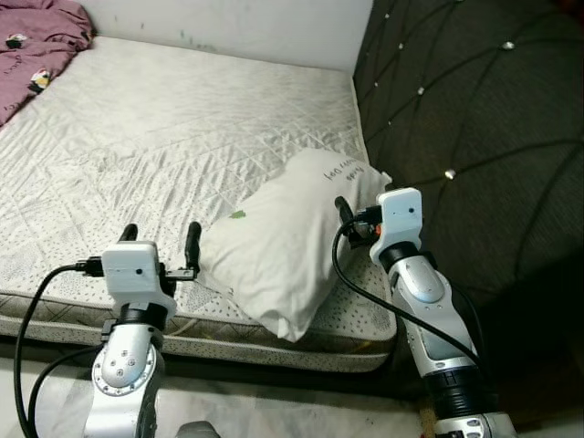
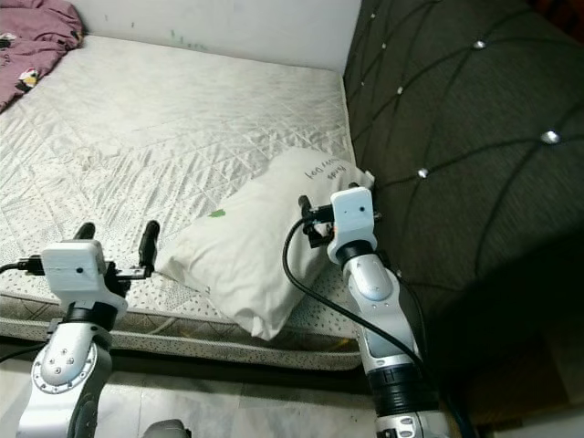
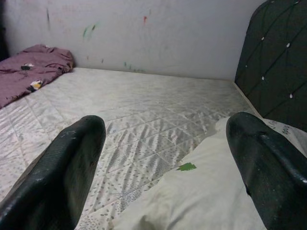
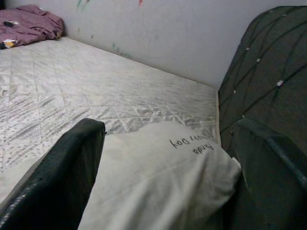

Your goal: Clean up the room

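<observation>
A white pillow [image 1: 283, 246] with a small green mark and some dark writing lies on the bare quilted mattress [image 1: 164, 128], near its front right corner. My left gripper [image 1: 161, 239] stands open at the mattress's front edge, just left of the pillow's corner, and its right finger [image 3: 268, 163] is close to the cloth. At the pillow's right end, beside the headboard, my right gripper [image 1: 351, 219] is open. In the right wrist view the pillow [image 4: 163, 177] lies between and ahead of the spread fingers [image 4: 67, 167].
A dark tufted headboard [image 1: 474, 137] rises along the mattress's right side. A crumpled purple blanket [image 1: 36, 36] lies at the far left corner. A white wall [image 1: 228, 23] with faint marks runs behind the bed. Pale floor [image 1: 274, 411] shows below the mattress edge.
</observation>
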